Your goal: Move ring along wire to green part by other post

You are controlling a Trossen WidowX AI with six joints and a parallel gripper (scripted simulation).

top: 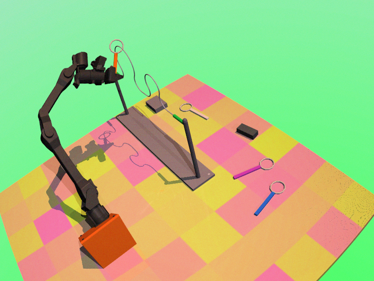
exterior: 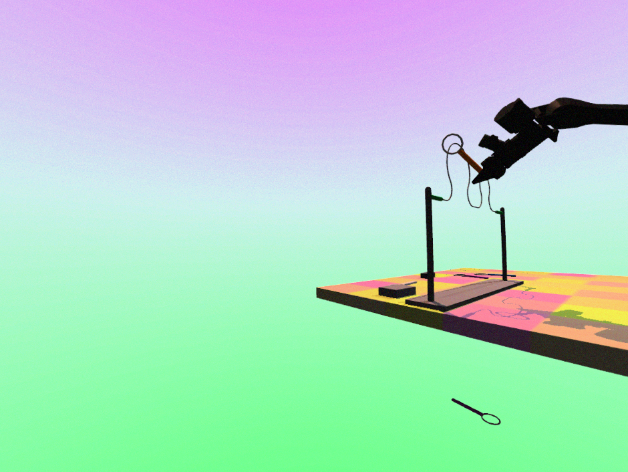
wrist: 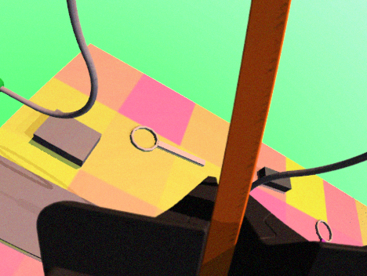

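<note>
The ring (top: pixel 109 46) (exterior: pixel 442 144) is held up around the high hump of the grey wire (top: pixel 134 75) (exterior: pixel 450 175) (wrist: pixel 94 78), near the far post (top: pixel 121 98) (exterior: pixel 429 243). The wire appears to pass through it; whether they touch I cannot tell. My gripper (top: pixel 117 76) (exterior: pixel 480 175) (wrist: pixel 217 187) is shut on the orange handle (top: pixel 115 61) (exterior: pixel 469 160) (wrist: pixel 251 98), which slants up to the ring. One green part (exterior: pixel 437 198) (wrist: pixel 1 83) is at the far post; the other (top: pixel 178 118) (exterior: pixel 498 211) is at the near post (top: pixel 191 148) (exterior: pixel 504 243).
The posts stand on a grey base plate (top: pixel 145 135) (exterior: pixel 472 294). Beyond it lie a grey box (top: pixel 156 103) (exterior: pixel 397 290) (wrist: pixel 67 137), a dark block (top: pixel 247 131), and rings with a pale handle (top: pixel 199 113) (wrist: pixel 180 153), magenta handle (top: pixel 248 172) and blue handle (top: pixel 264 203).
</note>
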